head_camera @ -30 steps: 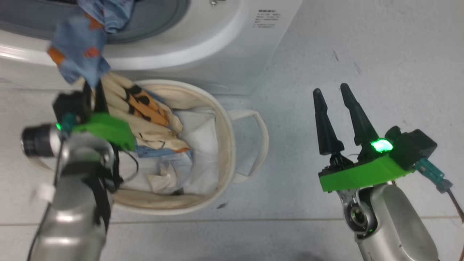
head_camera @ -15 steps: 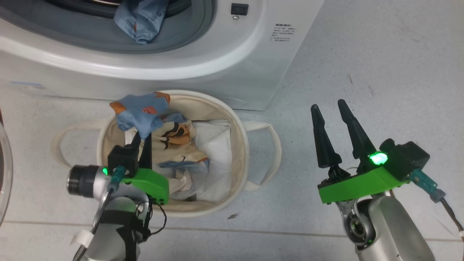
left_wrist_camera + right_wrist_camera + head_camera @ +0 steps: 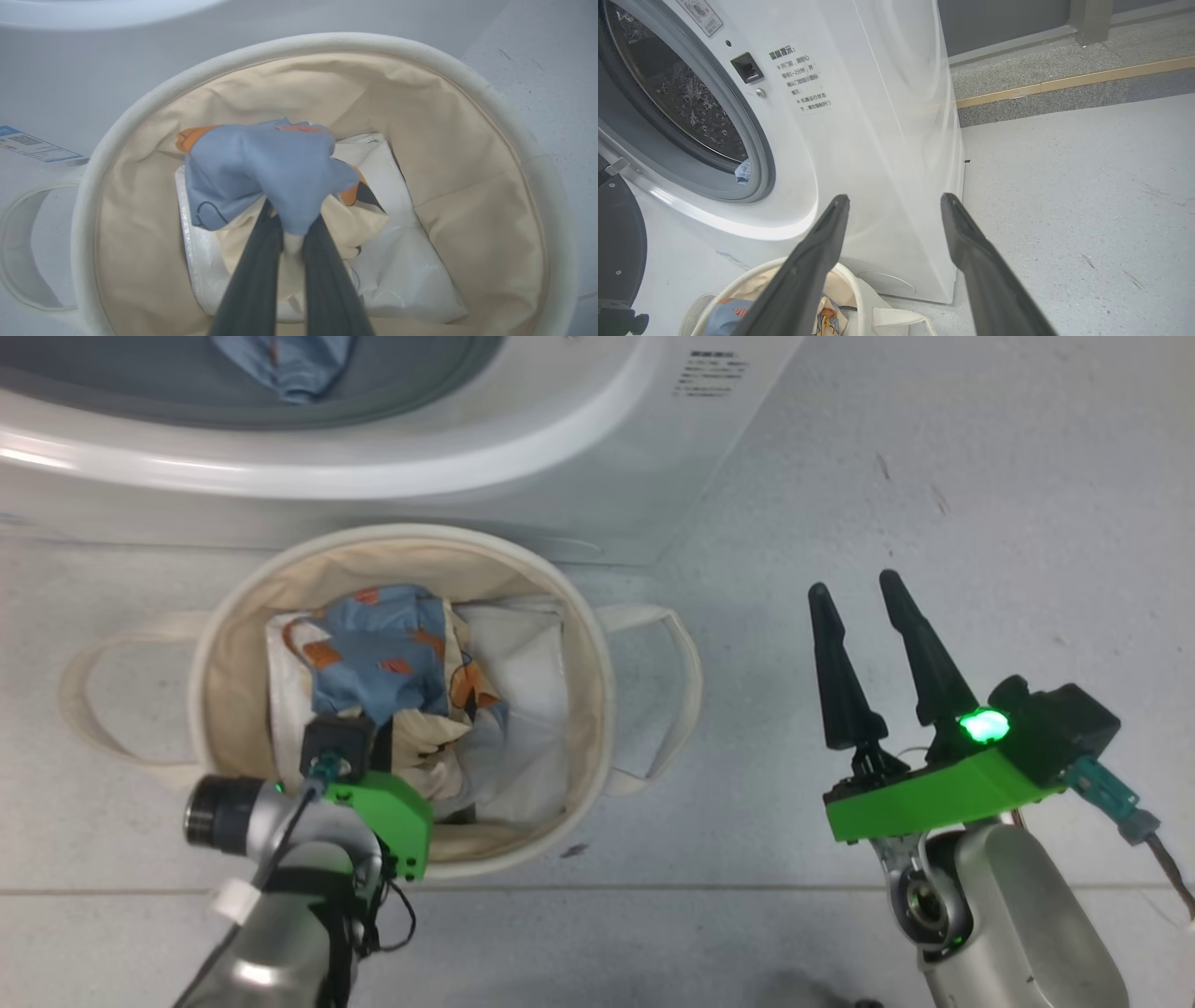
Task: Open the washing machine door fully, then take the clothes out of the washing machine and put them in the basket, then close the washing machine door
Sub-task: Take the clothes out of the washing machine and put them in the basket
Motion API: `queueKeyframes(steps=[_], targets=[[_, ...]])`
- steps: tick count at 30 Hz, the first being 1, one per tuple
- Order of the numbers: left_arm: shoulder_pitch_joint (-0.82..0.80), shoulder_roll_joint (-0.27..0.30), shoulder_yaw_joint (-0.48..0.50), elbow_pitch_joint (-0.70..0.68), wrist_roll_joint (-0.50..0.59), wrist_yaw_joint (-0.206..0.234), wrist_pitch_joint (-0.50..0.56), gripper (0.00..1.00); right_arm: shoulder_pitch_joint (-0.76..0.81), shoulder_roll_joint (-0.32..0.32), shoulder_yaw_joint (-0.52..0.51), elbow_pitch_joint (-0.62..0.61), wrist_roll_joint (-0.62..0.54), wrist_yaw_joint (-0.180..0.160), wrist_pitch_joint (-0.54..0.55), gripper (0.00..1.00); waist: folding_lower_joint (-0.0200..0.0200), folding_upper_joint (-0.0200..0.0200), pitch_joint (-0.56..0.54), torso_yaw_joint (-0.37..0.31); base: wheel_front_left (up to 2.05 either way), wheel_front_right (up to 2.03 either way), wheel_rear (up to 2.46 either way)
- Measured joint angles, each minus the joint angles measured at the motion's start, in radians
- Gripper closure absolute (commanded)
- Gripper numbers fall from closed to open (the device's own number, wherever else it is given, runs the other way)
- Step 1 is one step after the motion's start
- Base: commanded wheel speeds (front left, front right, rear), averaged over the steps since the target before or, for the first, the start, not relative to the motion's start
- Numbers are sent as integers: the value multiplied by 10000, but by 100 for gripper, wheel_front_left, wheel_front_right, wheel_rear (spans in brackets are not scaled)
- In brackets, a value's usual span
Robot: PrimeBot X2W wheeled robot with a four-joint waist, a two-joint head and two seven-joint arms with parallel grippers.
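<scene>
- Left tool (image 3: 293,240) clamped shut on the clothes (image 3: 266,172): soft light-blue fabric with orange print, bunched over the fingertips, a light-blue fold pinched between the two dark tapered fingers.
- Held bundle down inside the basket (image 3: 327,39), on top of cream printed fabric and a flat, slightly glossy white sheet (image 3: 411,280) at the bottom.
- Basket round, soft cream canvas, thick rolled rim, looped fabric handle (image 3: 667,644) on each side; standing on the floor just in front of the washing machine (image 3: 579,457).
- Washing machine boxy, smooth glossy white, small printed text on the front; grey rubber ring around the drum mouth, perforated metal drum inside.
- One more crumpled blue piece (image 3: 280,364) lying on the grey rubber lip of the drum mouth.
- Washing machine door (image 3: 616,242) swung open: dark curved panel at the left edge of the right wrist view.
- Right tool (image 3: 851,583) fingers spread apart, empty, over the pale speckled floor (image 3: 934,476), well apart from the basket.
</scene>
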Motion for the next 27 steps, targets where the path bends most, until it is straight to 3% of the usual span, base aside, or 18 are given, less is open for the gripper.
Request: queueKeyframes(steps=[5,7,17,24,27], targets=[[-638,-44,8,1072,-75,8,-242,100,-65,0,-59,-44,0,0,2,0,0,0,317,-219,0,0,0],[-789,-79,0,1371,-75,15,-330,0,-86,0,-100,-50,0,0,2,0,0,0,400,-263,0,0,0],[-996,-182,-182,1411,-67,268,-454,0,-134,0,-115,-31,-42,0,0,0,0,0,105,-46,0,0,0],[361,-180,-115,-1365,-8,426,-466,0,-19,0,-115,136,-92,0,0,0,0,0,-887,361,0,0,0],[1169,21,-443,-2594,522,727,-468,0,233,0,-153,198,-105,0,2,0,0,0,-1363,541,0,0,0]])
